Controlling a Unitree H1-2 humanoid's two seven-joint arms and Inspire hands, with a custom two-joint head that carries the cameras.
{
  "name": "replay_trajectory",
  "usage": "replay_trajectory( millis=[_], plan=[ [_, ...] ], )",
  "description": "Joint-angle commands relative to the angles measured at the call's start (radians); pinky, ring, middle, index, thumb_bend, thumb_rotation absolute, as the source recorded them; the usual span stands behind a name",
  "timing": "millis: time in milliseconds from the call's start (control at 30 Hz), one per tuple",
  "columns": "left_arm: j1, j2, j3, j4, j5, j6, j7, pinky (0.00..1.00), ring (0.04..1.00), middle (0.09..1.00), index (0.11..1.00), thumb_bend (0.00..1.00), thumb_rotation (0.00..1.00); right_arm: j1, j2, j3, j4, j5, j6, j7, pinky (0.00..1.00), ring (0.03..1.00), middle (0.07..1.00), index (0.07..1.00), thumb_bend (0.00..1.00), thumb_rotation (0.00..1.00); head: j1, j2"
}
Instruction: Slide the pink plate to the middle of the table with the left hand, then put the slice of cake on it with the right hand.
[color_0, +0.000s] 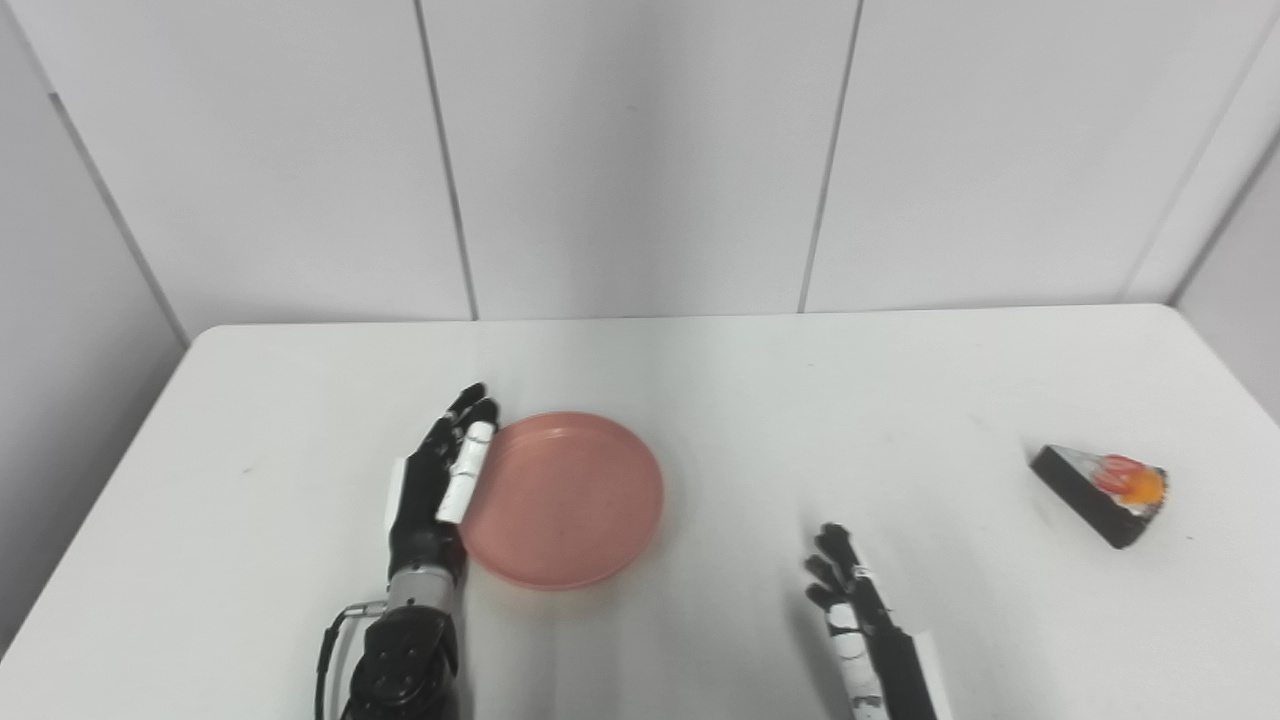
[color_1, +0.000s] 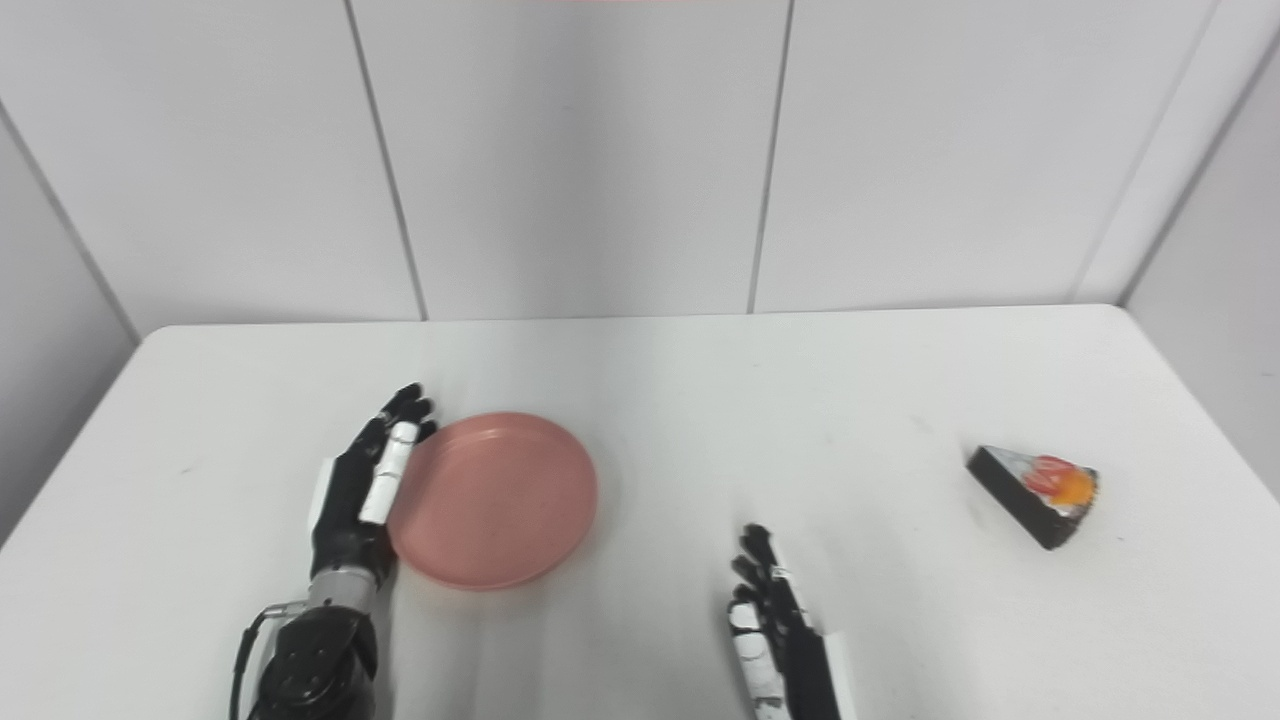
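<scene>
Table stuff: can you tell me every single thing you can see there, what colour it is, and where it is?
table: one, white, fills the lower part of both views, against the wall.
wall: one, pale grey panels with dark seams, behind the table.
pink plate: one, pink, left of the table's middle, nothing on it.
slice of cake: one, dark wedge with white, red and orange topping, on the table's right side, far from the plate.
left hand: one, black and white, open, fingers straight, along the plate's left rim.
right hand: one, black and white, open, at the near edge, holding nothing.
</scene>
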Motion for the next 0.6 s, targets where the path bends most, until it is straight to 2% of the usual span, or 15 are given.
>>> replay_trajectory(
  millis=[0,100,267,567],
  plan=[
    [-0.016,0.001,-0.013,-0.011,0.001,-0.014,-0.016,0.78,0.842,0.865,0.816,0.8,0.78,-0.013,0.021,0.011,-0.008,-0.015,0.004,-0.013,0.88,0.907,0.937,0.923,0.74,1.0,-0.023,-0.004],
    [-0.015,0.0,-0.011,-0.005,-0.011,-0.022,-0.023,0.77,0.829,0.848,0.809,0.81,0.77,-0.02,0.034,0.019,0.005,-0.026,0.007,-0.023,0.89,0.912,0.941,0.92,0.74,1.0,-0.064,-0.013],
    [-0.014,-0.002,-0.015,-0.002,-0.03,-0.017,-0.044,0.78,0.846,0.861,0.821,0.83,0.78,-0.034,0.045,0.033,0.03,-0.035,0.0,-0.04,0.9,0.914,0.944,0.918,0.75,0.99,-0.094,-0.024],
    [-0.003,-0.03,-0.028,-0.038,-0.039,0.008,-0.043,0.78,0.85,0.89,0.838,0.81,0.81,-0.04,0.044,0.049,0.043,-0.048,0.004,-0.062,0.89,0.92,0.943,0.922,0.77,0.99,-0.102,-0.027]
  ],
)
